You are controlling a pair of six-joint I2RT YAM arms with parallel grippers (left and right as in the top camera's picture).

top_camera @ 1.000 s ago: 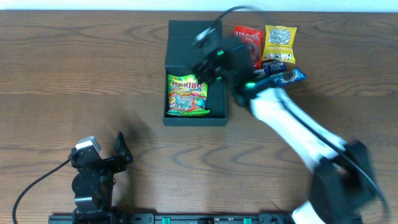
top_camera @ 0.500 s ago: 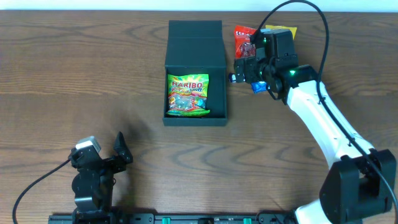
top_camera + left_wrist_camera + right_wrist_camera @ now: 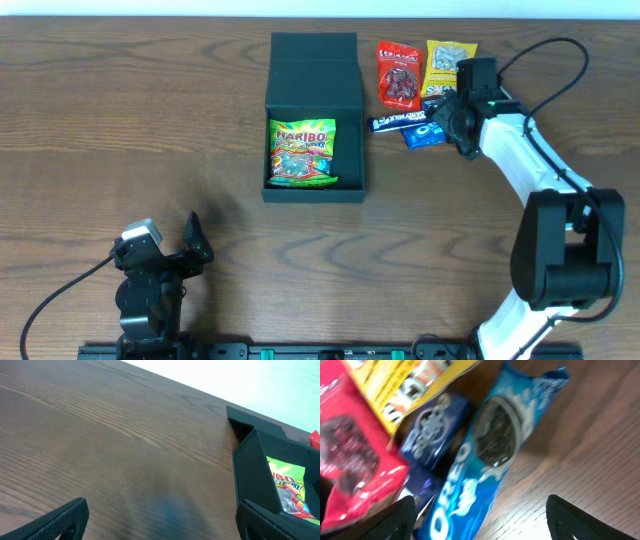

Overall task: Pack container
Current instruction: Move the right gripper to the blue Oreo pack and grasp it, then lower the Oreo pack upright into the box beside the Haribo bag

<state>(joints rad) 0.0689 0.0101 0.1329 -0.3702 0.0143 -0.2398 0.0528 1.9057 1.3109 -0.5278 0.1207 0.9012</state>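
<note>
Down at the near left corner of the wooden table, the left gripper sits low over bare wood. Its two fingers are spread wide with nothing between them.

Around the middle of the table, toward the far edge, is the container. It is a dark green box with its flap lid folded back flat on the far side. A green Haribo bag lies face up inside it, filling all but the right side of the open compartment.

Just right of the box is a cluster of snacks. A red packet and a yellow packet lie side by side at the back. In front of them a dark blue packet lies partly under a bright blue Oreo packet.

The right gripper is directly over this pile, its arm reaching in from the right. Its fingers are wide apart on either side of the Oreo packet, gripping nothing. I cannot tell whether they touch the wrapper.
</note>
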